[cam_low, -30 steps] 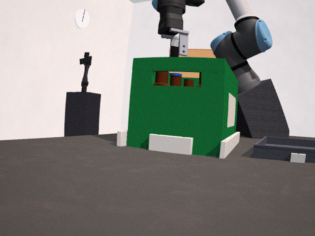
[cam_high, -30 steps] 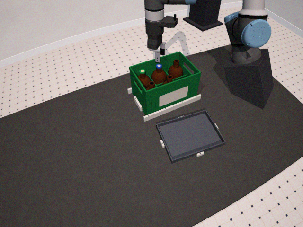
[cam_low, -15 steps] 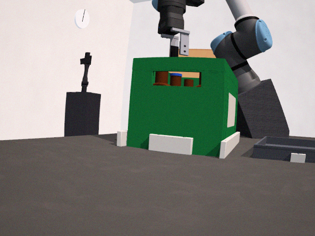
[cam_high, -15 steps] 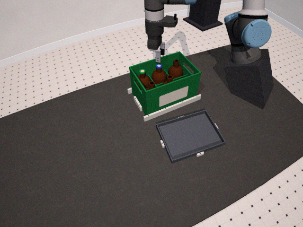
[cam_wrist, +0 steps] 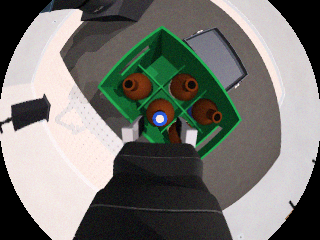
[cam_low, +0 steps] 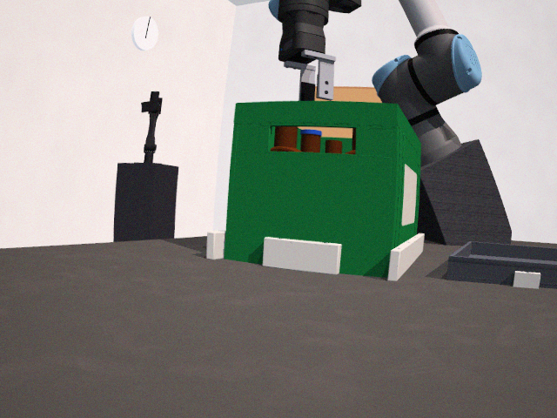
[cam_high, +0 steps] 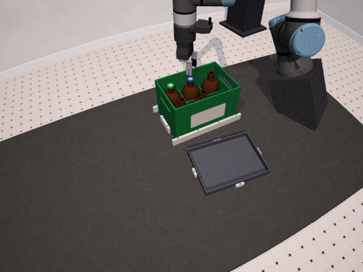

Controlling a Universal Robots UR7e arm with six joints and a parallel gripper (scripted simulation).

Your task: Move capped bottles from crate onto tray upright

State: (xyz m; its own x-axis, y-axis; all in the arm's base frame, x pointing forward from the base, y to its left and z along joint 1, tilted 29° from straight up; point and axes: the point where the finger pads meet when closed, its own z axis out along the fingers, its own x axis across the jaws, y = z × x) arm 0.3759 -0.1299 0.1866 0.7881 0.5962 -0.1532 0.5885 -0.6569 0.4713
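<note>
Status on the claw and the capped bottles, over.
Claw open, holding nothing, above blue-capped bottle. Green-capped bottle in crate. Tray bare. Nothing blocking.

wall clock | dark pedestal with small black robot arm | white stop blocks on dark table

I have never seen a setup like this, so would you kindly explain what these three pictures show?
It is a robot arm with a two-finger gripper. One picture looks down from above, one looks from table level, and one is from a camera on the wrist. On the dark table stands a green crate of brown bottles: one with a blue cap, one with a green cap, the others open. A grey tray lies beside the crate. The gripper hangs open just above the blue-capped bottle and holds nothing.
</note>
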